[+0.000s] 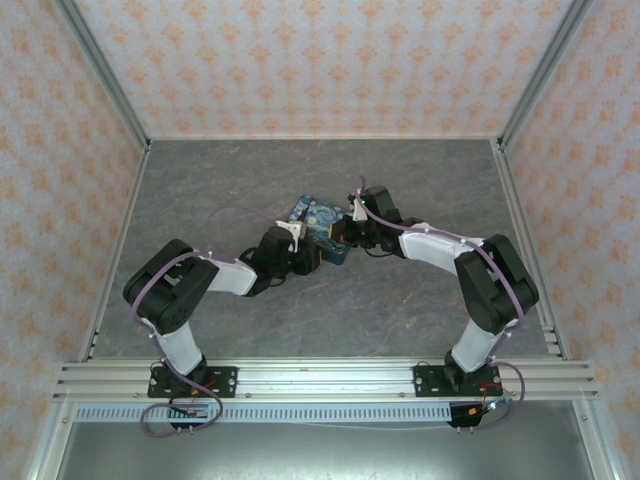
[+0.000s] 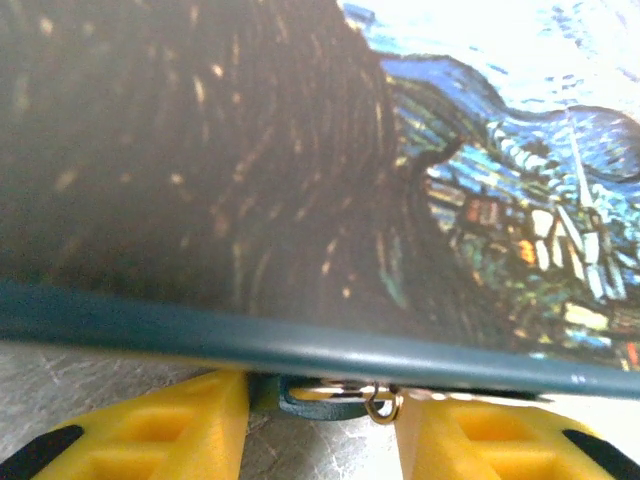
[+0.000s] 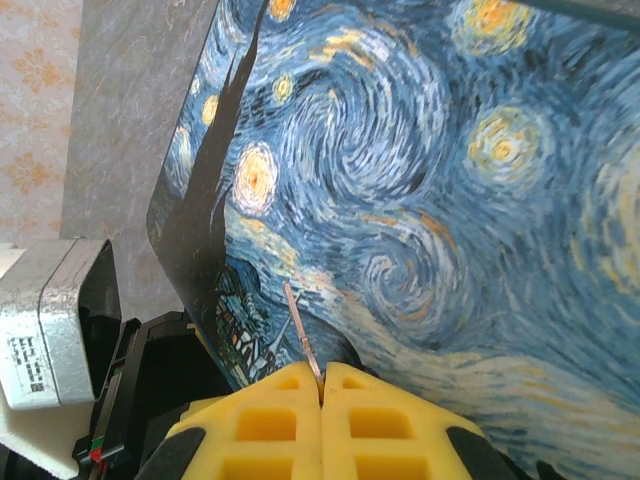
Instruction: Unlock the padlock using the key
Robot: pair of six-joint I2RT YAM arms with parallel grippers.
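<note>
Under the teal rim of the Starry Night-print box (image 2: 200, 150), the padlock (image 2: 305, 402) sits between the left pincer's (image 2: 322, 395) yellow fingers. They likely straddle it to steady it, but I cannot tell whether they pinch it. Farther off, the right pincer (image 3: 322, 378) is clenched on the key (image 3: 298, 325), whose blade pokes out past the fingertips, probably ready for insertion.

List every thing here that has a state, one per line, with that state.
box, on the table, painted face up.
padlock, at the box's edge; locked or not, cannot tell.
key, clamped, tip free over the box, not in the padlock.
left gripper, fingers either side of the padlock; grip unclear.
right gripper, shut on the key.
</note>
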